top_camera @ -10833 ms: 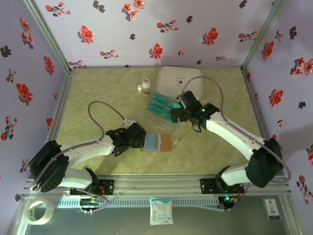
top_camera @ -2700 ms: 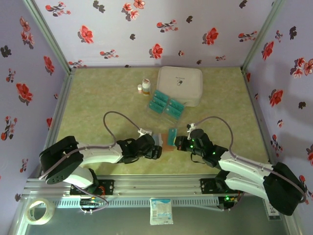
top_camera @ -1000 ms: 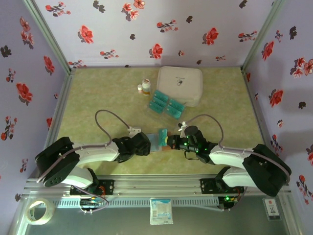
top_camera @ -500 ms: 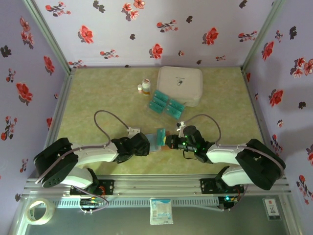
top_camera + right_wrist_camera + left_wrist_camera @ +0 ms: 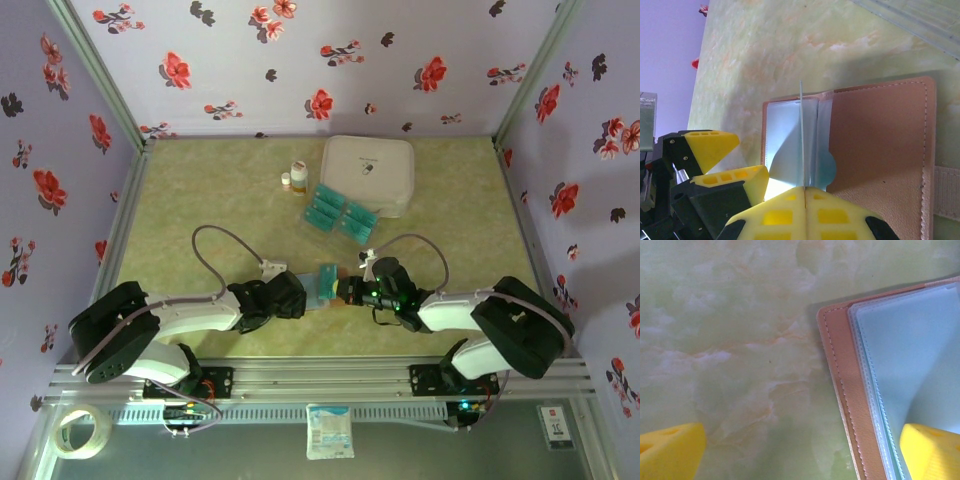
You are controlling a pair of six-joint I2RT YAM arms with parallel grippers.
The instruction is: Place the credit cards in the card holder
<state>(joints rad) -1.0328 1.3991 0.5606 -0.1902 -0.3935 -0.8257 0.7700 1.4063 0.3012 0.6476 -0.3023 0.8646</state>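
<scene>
The card holder (image 5: 880, 135) lies open on the table, brown leather outside, pale blue sleeves (image 5: 782, 142) inside. My right gripper (image 5: 805, 189) is shut on one teal credit card (image 5: 801, 132), held on edge and standing over the sleeves near the fold. In the top view that credit card (image 5: 327, 275) sits above the card holder (image 5: 318, 296), with the right gripper (image 5: 347, 290) just to its right. My left gripper (image 5: 800, 452) is open and straddles the card holder's left edge (image 5: 840, 390); its right finger (image 5: 932, 450) rests on a sleeve. More credit cards (image 5: 340, 214) lie in the tray behind.
A clear plastic tray (image 5: 310, 229) holds the other cards behind the wallet. A large white zipped case (image 5: 368, 172) stands further back, with two small bottles (image 5: 296, 176) to its left. Flowered walls close in the table on three sides.
My right gripper has carried the card a little further left over the open card holder. The left gripper has stayed open at the wallet's left edge.
</scene>
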